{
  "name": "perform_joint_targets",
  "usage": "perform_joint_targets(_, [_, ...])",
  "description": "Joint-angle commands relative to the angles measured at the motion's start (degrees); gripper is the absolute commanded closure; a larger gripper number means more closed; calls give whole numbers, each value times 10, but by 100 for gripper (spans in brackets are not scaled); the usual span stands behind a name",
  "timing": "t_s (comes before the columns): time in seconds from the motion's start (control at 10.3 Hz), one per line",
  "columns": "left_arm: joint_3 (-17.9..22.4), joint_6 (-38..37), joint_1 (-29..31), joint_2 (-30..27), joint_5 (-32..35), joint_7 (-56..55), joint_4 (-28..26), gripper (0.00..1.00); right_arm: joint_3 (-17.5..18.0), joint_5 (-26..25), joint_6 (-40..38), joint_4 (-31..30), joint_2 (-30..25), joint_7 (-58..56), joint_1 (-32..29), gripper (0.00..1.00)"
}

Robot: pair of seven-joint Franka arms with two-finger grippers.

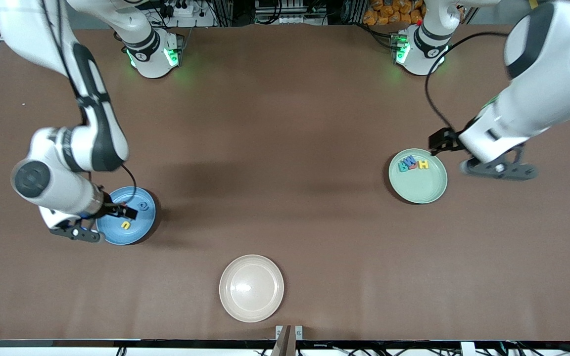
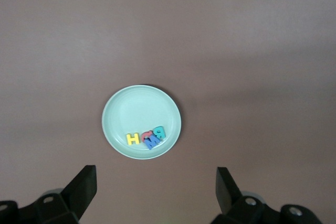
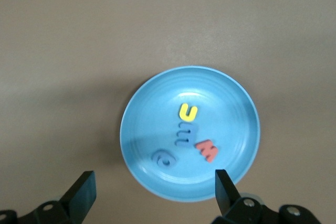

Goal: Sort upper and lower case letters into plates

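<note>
The blue plate (image 1: pixel 136 232) lies toward the right arm's end of the table. In the right wrist view the blue plate (image 3: pixel 142 124) holds a yellow u (image 3: pixel 188 112), a blue m (image 3: pixel 184 134), a red m (image 3: pixel 207 149) and a blue e (image 3: pixel 165 157). My right gripper (image 1: pixel 76 233) (image 3: pixel 153 198) is open and empty, up over that plate's edge. The mint green plate (image 1: pixel 421 187) (image 2: pixel 137 108) holds a yellow H (image 2: pixel 133 139), a red letter (image 2: pixel 146 134), a blue M (image 2: pixel 153 142) and a teal R (image 2: pixel 159 132). My left gripper (image 1: pixel 500 169) (image 2: pixel 156 190) is open and empty, over bare table beside this plate.
A cream-beige plate (image 1: pixel 251 288) with nothing in it lies near the table's front edge, midway between the two ends. The brown table (image 1: pixel 285 148) is bare between the plates. Both arm bases stand along the edge farthest from the front camera.
</note>
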Motion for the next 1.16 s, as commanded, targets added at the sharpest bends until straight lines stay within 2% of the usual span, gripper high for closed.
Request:
perform_joint_targets(0.0, [-5, -20, 37, -54, -10, -9, -6, 0, 84, -5, -23, -66, -113, -112, -93, 0])
perform_joint_targets(0.19, [-5, -29, 52, -75, -9, -10, -5, 0, 137, -5, -67, -62, -171, -154, -157, 0])
perform_joint_targets(0.29, [-5, -29, 54, -75, 6, -9, -4, 0, 152, -5, -95, -49, -188, -162, -176, 0])
perform_joint_targets(0.39, [-6, -29, 53, -75, 31, -9, 0, 0, 147, -5, -134, -26, -198, -161, -176, 0])
perform_joint_targets(0.68, [-5, -28, 61, -82, 34, -24, -3, 0, 126, -6, -224, 40, -227, -154, -160, 0])
perform_joint_targets(0.78, [-5, -27, 62, -82, 34, -54, -2, 0, 97, -6, -278, 100, -224, -156, -136, 0])
perform_joint_targets(0.87, [-6, -27, 62, -82, 34, -53, -2, 0, 79, -5, -309, 130, -223, -163, -123, 0])
perform_joint_targets(1.07, [-6, -28, 81, -83, 29, -48, -4, 0, 84, -3, -322, 133, -228, -164, -123, 0])
